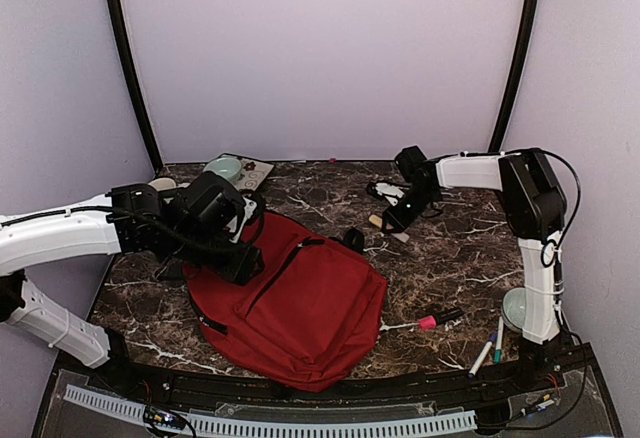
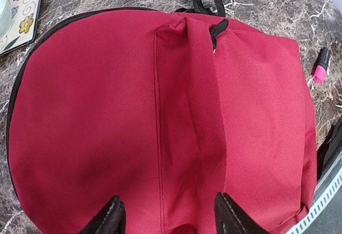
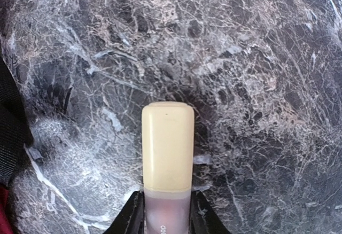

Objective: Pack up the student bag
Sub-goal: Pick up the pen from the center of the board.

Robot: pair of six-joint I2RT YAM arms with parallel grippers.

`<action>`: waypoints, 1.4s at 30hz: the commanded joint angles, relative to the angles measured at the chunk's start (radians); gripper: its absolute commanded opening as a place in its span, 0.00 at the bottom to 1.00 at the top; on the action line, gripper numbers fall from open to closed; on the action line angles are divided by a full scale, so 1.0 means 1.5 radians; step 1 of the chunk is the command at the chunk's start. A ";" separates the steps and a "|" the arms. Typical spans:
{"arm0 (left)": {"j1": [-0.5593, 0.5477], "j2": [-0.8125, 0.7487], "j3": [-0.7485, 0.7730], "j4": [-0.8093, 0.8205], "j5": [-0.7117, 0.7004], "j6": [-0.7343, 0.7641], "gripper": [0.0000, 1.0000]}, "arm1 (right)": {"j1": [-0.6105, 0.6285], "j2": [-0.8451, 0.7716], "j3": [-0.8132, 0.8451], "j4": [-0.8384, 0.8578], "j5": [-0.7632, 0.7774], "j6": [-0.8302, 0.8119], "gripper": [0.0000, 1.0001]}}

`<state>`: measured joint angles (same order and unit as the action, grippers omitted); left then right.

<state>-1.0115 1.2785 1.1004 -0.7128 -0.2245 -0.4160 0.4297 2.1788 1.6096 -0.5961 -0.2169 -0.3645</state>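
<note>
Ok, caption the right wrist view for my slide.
Right gripper clamped on the clear body of a yellow-capped stick, dark marble table behind.

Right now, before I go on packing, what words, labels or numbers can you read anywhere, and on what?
cream-capped marker: white print on its frosted barrel, cut off by the bottom edge of the right wrist view; maybe "de", not readable beyond that.
student bag: no label or logo showing.
pink highlighter: too small to read any print.
flowered tray: flower drawings only, no words.
</note>
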 commanded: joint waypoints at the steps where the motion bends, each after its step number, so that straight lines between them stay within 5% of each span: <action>1: 0.008 0.008 0.040 -0.002 0.005 0.030 0.59 | 0.002 -0.024 -0.031 -0.020 -0.033 0.054 0.34; 8: 0.012 0.024 0.074 -0.039 -0.003 0.024 0.59 | 0.002 -0.073 -0.117 0.048 -0.058 0.154 0.44; 18: 0.012 0.001 0.097 -0.043 -0.035 -0.001 0.58 | 0.031 -0.058 -0.146 0.049 -0.011 0.164 0.19; 29: 0.016 0.047 0.191 -0.018 -0.024 -0.017 0.58 | 0.051 -0.187 -0.163 0.103 -0.023 0.206 0.03; 42: 0.054 0.009 0.227 0.092 0.114 -0.193 0.58 | 0.189 -0.451 -0.298 0.252 -0.063 0.274 0.00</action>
<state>-0.9627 1.3357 1.3922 -0.6533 -0.1581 -0.5964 0.6449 1.6043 1.2373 -0.3305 -0.2810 0.0128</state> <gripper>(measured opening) 0.578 0.213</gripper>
